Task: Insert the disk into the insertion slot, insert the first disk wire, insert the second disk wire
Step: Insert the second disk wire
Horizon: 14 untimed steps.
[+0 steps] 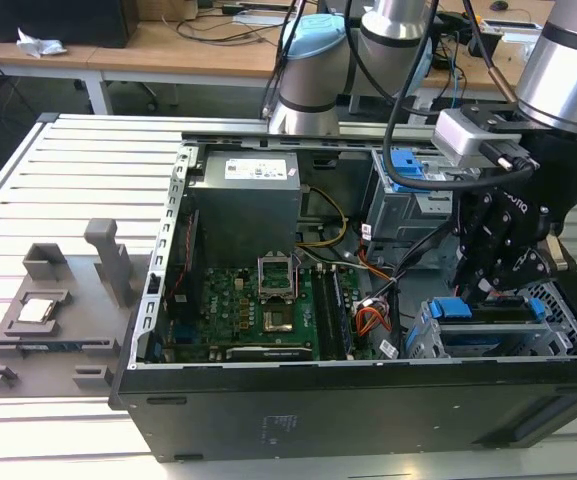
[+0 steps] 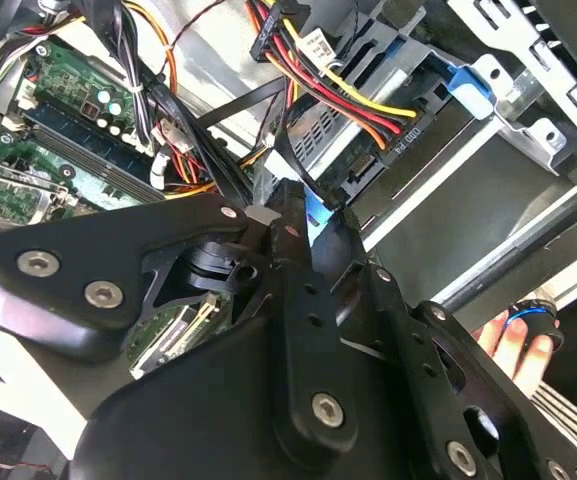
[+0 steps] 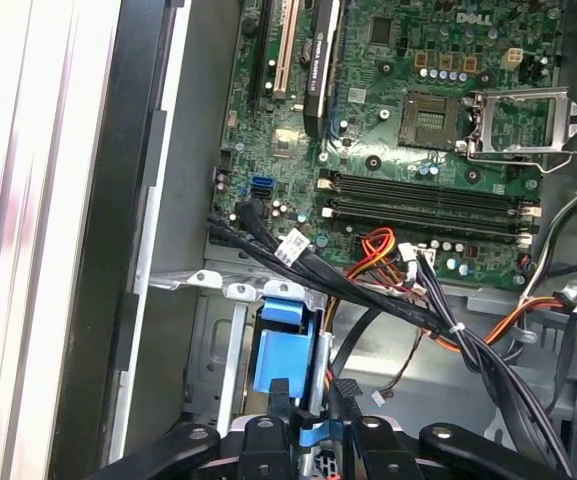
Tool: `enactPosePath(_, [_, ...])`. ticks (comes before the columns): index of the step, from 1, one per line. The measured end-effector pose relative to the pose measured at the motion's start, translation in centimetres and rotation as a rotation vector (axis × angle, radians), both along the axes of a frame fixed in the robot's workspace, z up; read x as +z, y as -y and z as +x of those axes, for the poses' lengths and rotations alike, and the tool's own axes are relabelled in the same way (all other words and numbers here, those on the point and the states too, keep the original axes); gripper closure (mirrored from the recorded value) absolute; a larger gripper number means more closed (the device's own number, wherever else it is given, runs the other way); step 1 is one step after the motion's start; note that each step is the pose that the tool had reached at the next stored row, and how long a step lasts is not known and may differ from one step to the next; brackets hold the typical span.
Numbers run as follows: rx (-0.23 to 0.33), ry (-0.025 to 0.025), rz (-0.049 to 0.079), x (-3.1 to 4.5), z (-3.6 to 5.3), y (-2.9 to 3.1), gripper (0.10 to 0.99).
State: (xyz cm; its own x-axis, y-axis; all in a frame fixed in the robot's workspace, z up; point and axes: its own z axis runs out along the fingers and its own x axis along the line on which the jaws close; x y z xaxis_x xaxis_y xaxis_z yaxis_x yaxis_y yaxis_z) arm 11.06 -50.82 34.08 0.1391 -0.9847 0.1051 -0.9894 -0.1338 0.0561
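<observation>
My gripper point(image 2: 308, 212) is closed to a narrow gap, the fingertips pinching a small black connector point(image 2: 315, 208). I judge it to be the end of a disk wire.

Just ahead of the tips, nearly touching them, is the disk point(image 2: 363, 145). It lies flat inside the insertion slot point(image 1: 420, 338), in the corner of the computer case point(image 1: 268, 420) at the exterior view's lower right. In that view I hang directly over this bay.

Findings:
- **Disk:** it looks fully seated in the slot, so I take that step as done.
- **One wire:** a black plug point(image 2: 400, 135) with red, yellow and black leads sits hard against the disk's edge, so I judge this wire in.
- **Other wire:** the connector in my grip is just short of the disk's edge, so I judge it not yet inserted.
- **Alignment:** I cannot tell whether the connector is lined up with its socket.
</observation>
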Motion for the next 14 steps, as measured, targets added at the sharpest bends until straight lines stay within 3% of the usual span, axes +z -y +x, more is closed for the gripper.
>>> enactPosePath(5, [0.0,0.0,-0.004,-0.01,0.0,0.0,0.882])
enactPosePath(14, [0.0,-0.0001,-0.009,0.0,0.06,0.09,0.882])
